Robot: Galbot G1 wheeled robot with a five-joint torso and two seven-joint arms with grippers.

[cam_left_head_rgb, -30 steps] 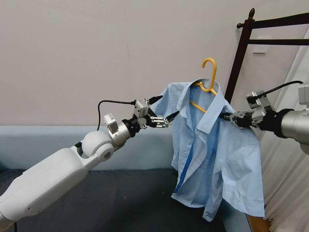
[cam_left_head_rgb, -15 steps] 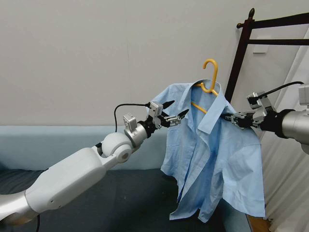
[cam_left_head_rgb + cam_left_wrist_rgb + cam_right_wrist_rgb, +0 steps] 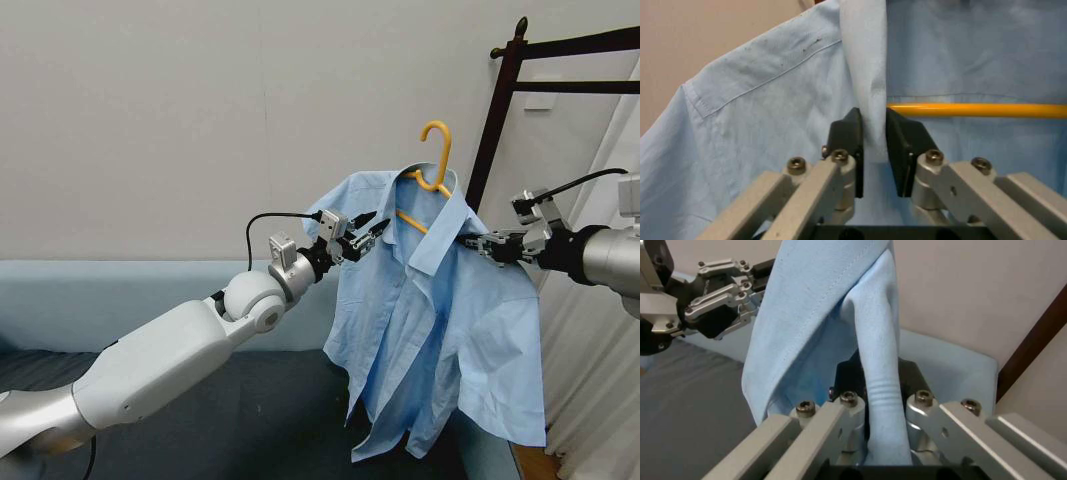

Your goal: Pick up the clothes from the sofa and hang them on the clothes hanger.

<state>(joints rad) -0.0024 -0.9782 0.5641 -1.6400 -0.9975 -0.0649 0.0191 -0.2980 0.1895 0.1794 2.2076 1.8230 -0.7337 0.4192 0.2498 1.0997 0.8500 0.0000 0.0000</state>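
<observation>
A light blue shirt (image 3: 450, 330) hangs on a yellow hanger (image 3: 437, 150), held up in the air above the sofa. My left gripper (image 3: 375, 224) is at the shirt's left shoulder. In the left wrist view its pads (image 3: 848, 135) pinch a vertical fold of the shirt (image 3: 760, 100), just below the hanger's yellow bar (image 3: 973, 110). My right gripper (image 3: 470, 241) is shut on the shirt's other shoulder. The right wrist view shows a thick fold of the shirt (image 3: 820, 300) clamped in the right gripper (image 3: 873, 385).
A dark wooden clothes stand (image 3: 500, 110) rises at the upper right, just behind the hanger hook. The sofa's pale blue back (image 3: 100, 300) and dark seat (image 3: 250, 420) lie below. A white curtain (image 3: 600, 400) hangs at the right edge.
My left arm has reached to the right and slightly down, bringing its gripper from beside the shirt onto the left shoulder, and its fingers have narrowed. The right gripper and the hanger have stayed put.
</observation>
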